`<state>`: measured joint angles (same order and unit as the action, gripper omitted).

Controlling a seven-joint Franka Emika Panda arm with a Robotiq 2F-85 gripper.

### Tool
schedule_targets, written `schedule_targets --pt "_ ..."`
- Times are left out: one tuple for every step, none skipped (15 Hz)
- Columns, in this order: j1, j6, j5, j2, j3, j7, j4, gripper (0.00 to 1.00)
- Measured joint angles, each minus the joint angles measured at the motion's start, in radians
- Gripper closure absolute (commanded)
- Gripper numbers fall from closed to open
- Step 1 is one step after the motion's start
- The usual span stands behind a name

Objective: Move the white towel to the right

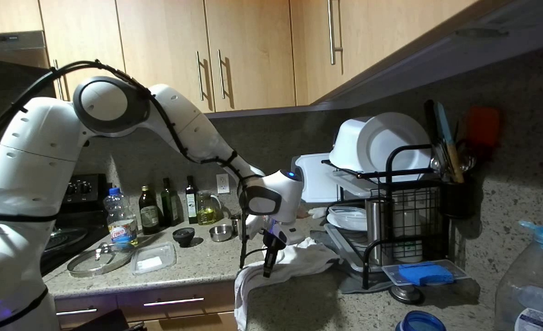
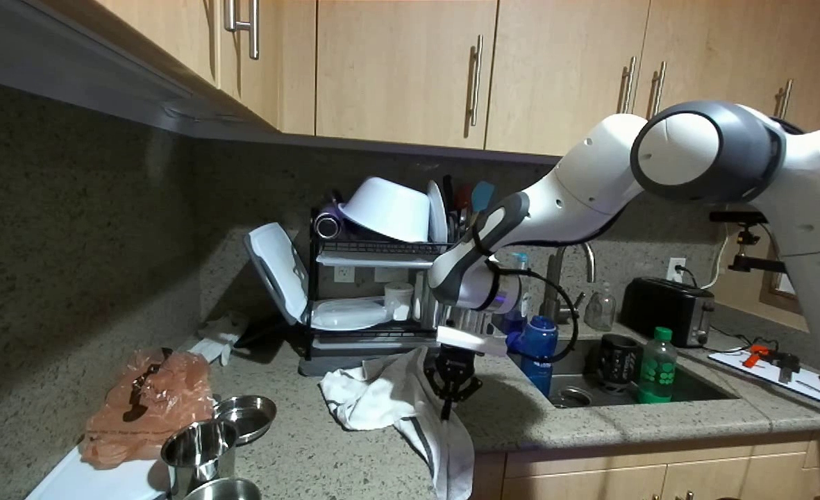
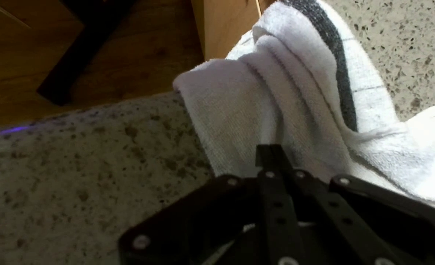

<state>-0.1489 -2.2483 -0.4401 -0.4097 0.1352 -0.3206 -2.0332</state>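
Observation:
The white towel [image 1: 301, 261] lies crumpled on the counter corner with one end hanging over the front edge. It shows in both exterior views [image 2: 371, 399], with a dark stripe along one part. In the wrist view the towel [image 3: 232, 110] fills the middle and right, and its stripe is at the upper right. My gripper [image 1: 267, 275] points down onto the towel near the counter edge, also seen in an exterior view [image 2: 446, 410]. In the wrist view the fingertips [image 3: 270, 149] are together, and a raised fold of towel runs out from between them.
A black dish rack [image 1: 414, 181] with bowls and plates stands behind the towel. A sink [image 2: 701, 394] with bottles lies to one side. Metal pots [image 2: 201, 448] and an orange plastic bag [image 2: 149, 410] are on the other. The counter edge [image 3: 103, 110] drops to the floor.

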Motion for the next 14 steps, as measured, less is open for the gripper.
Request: schedule_targets --pt "-0.001 0.0 -0.005 0.005 0.0 0.0 -0.001 1.0" --pt "-0.004 0.0 -0.01 0.014 0.0 0.001 -0.005 1.0" --pt "-0.007 0.0 -0.016 0.026 0.001 0.001 -0.011 1.0" --pt "-0.011 -0.001 -0.02 0.041 0.001 0.002 -0.019 1.0" --pt "-0.015 -0.002 -0.024 0.059 0.003 0.002 -0.03 1.0" --pt "-0.019 -0.002 -0.026 0.079 0.005 0.003 -0.044 1.0" --pt "-0.025 -0.002 -0.029 0.099 0.007 0.005 -0.057 1.0" --pt "-0.029 -0.002 -0.031 0.118 0.01 0.006 -0.071 1.0" --pt "-0.034 -0.002 -0.033 0.136 0.012 0.006 -0.084 1.0" --pt "-0.038 -0.002 -0.035 0.151 0.015 0.007 -0.095 1.0" --pt "-0.042 -0.002 -0.037 0.165 0.018 0.008 -0.105 1.0" --pt "-0.045 -0.002 -0.04 0.174 0.021 0.012 -0.113 1.0" --pt "-0.049 -0.002 -0.043 0.181 0.022 0.018 -0.117 1.0" --pt "-0.052 -0.002 -0.045 0.185 0.022 0.022 -0.121 1.0"
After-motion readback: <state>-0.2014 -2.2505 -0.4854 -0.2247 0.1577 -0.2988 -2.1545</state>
